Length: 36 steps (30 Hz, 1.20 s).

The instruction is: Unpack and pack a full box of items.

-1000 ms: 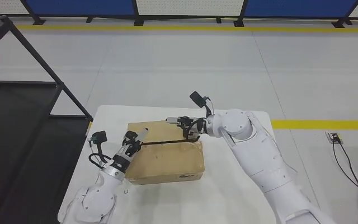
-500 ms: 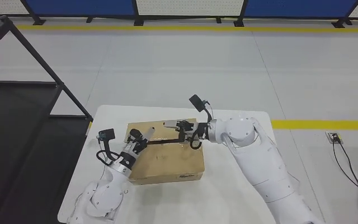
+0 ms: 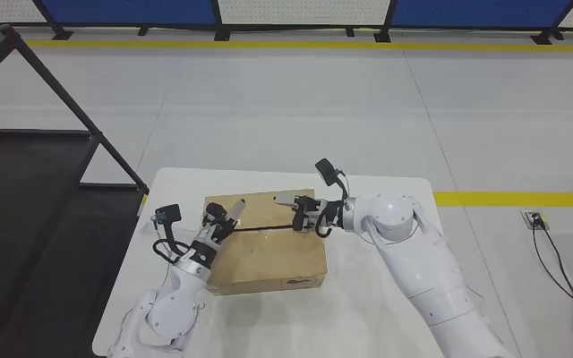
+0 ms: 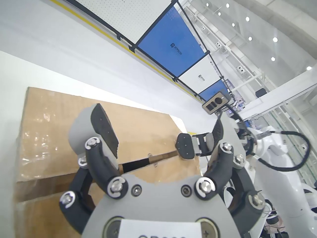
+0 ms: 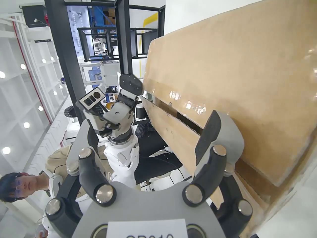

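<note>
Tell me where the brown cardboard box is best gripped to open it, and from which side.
Likely a top flap's free edge at the middle seam of the brown cardboard box. Come from above: the flaps lie flat, and only the seam's dark gap gives a hold.

Bright, even light from round ceiling lamps (image 4: 275,39); glare shines on the taped brown cardboard box (image 5: 235,63) just ahead of the right gripper (image 5: 148,132); wrist-view edges bow.

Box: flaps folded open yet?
No, the flaps lie flat on the box, with just a narrow dark gap along the seam.
</note>
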Available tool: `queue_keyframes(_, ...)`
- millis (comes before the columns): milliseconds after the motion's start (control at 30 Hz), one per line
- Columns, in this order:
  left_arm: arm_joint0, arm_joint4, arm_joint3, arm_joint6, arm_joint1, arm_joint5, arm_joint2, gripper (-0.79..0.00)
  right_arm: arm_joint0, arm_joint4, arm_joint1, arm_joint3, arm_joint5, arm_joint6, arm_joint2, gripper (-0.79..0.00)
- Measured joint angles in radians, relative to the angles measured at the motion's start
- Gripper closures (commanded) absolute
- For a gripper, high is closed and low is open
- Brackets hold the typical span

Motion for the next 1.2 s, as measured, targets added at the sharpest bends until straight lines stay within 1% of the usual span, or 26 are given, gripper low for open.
queue_keyframes(100,0.024,-0.078,-0.051,0.017,0.001,-0.001,-0.053,-0.785,0.002,0.018,0.001,0.034,-0.03,0.01,0.003,-0.785)
queue_keyframes(233,0.085,-0.212,-0.117,0.049,0.005,0.003,-0.167,-0.785,-0.003,0.03,0.006,0.058,-0.088,0.025,0.007,-0.785)
queue_keyframes(367,0.161,-0.305,-0.138,0.063,0.01,0.011,-0.284,-0.785,-0.009,0.03,0.01,0.069,-0.15,0.049,0.007,-0.785)
queue_keyframes(433,0.207,-0.342,-0.141,0.064,0.013,0.015,-0.34,-0.785,-0.009,0.027,0.011,0.07,-0.158,0.052,0.006,-0.785)
queue_keyframes(567,0.292,-0.404,-0.146,0.05,0.014,0.026,-0.419,-0.785,-0.009,0.027,0.011,0.07,-0.156,0.051,0.006,-0.785)
queue_keyframes(633,0.302,-0.427,-0.147,0.043,0.014,0.029,-0.425,-0.785,-0.009,0.027,0.011,0.07,-0.156,0.051,0.006,-0.785)
queue_keyframes(900,0.298,-0.412,-0.146,0.045,0.014,0.029,-0.422,-0.785,-0.009,0.027,0.011,0.07,-0.156,0.051,0.006,-0.785)
queue_keyframes(967,0.29,-0.405,-0.116,0.027,0.014,0.057,-0.403,-0.785,-0.019,0.025,0.011,0.059,-0.157,0.038,0.004,-0.785)
queue_keyframes(1067,0.252,-0.351,-0.035,0.032,0.012,0.121,-0.359,-0.785,-0.039,0.023,0.014,0.034,-0.158,0.016,0.005,-0.785)
queue_keyframes(1200,0.229,-0.337,0.05,0.005,0.01,0.139,-0.322,-0.785,-0.057,0.022,0.02,0.013,-0.181,0.006,0.013,-0.785)
